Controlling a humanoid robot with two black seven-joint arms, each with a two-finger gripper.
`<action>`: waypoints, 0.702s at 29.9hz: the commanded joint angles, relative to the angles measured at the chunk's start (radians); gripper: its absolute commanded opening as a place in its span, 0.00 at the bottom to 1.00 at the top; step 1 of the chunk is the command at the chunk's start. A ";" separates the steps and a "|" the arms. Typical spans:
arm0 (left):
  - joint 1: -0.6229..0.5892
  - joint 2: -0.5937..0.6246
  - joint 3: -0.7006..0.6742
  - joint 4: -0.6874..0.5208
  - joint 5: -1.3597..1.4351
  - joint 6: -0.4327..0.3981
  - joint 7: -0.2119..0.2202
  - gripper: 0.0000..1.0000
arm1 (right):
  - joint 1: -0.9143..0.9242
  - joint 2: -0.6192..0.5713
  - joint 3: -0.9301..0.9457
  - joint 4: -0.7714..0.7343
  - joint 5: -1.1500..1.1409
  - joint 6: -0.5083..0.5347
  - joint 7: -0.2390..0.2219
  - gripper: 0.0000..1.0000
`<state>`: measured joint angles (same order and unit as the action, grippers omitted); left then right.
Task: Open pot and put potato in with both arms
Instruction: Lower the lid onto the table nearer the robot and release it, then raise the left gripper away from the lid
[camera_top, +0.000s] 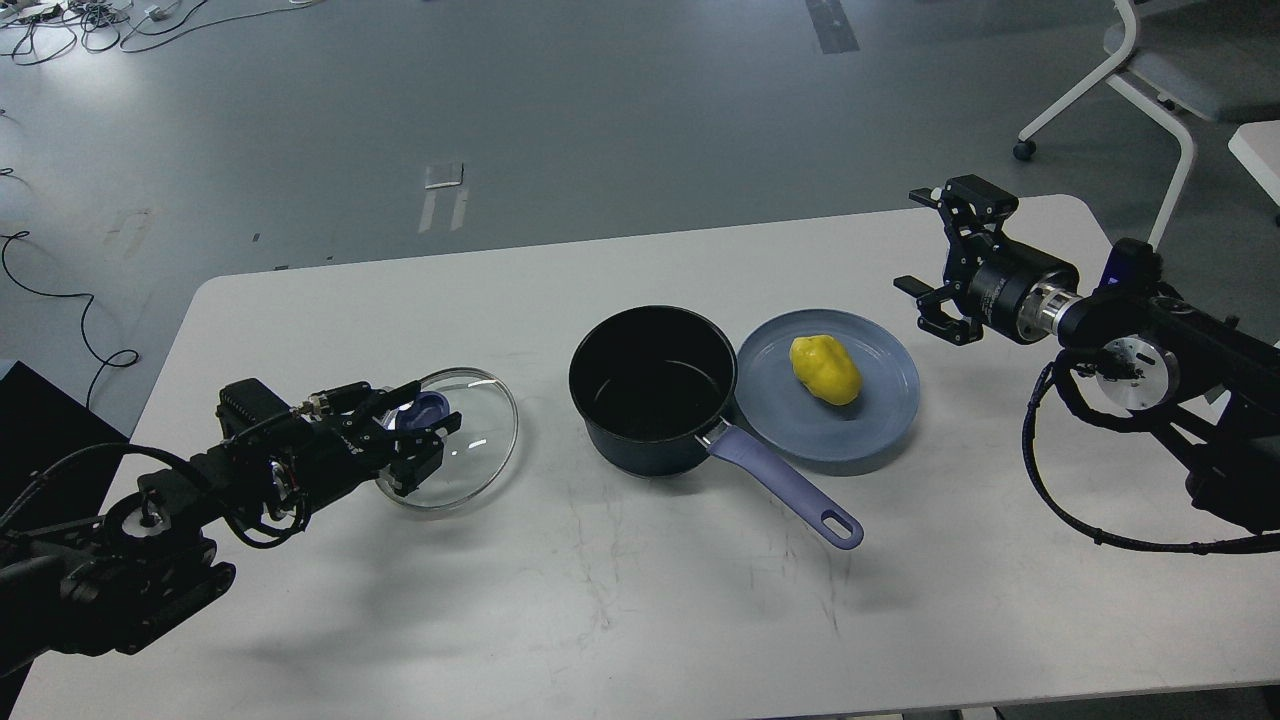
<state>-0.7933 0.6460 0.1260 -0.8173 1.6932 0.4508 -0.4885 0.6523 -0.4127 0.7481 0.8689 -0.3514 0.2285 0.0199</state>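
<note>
The dark blue pot (652, 388) stands open at the table's middle, its lilac handle (785, 487) pointing to the front right. A yellow potato (824, 369) lies on a blue-grey plate (880, 400) just right of the pot. My left gripper (420, 435) is shut on the blue knob of the glass lid (470, 440), which is low over or on the table left of the pot. My right gripper (945, 260) is open and empty, above the table to the right of the plate.
The white table (620, 600) has free room in front. An office chair (1150, 70) stands on the floor at the back right, and cables lie on the floor at the back left.
</note>
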 joint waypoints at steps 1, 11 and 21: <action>0.000 -0.014 0.001 0.004 0.000 0.000 0.000 0.70 | 0.001 0.000 0.000 -0.001 0.000 0.000 0.000 1.00; -0.004 -0.039 -0.014 0.017 -0.038 0.000 0.000 0.88 | 0.004 0.000 0.000 -0.001 0.000 0.000 0.000 1.00; -0.158 -0.037 -0.019 -0.039 -0.432 -0.024 0.000 0.98 | 0.012 0.006 -0.010 0.002 -0.017 0.002 0.000 1.00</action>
<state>-0.9072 0.6109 0.1087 -0.8531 1.3387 0.4387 -0.4886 0.6599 -0.4119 0.7478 0.8694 -0.3529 0.2287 0.0199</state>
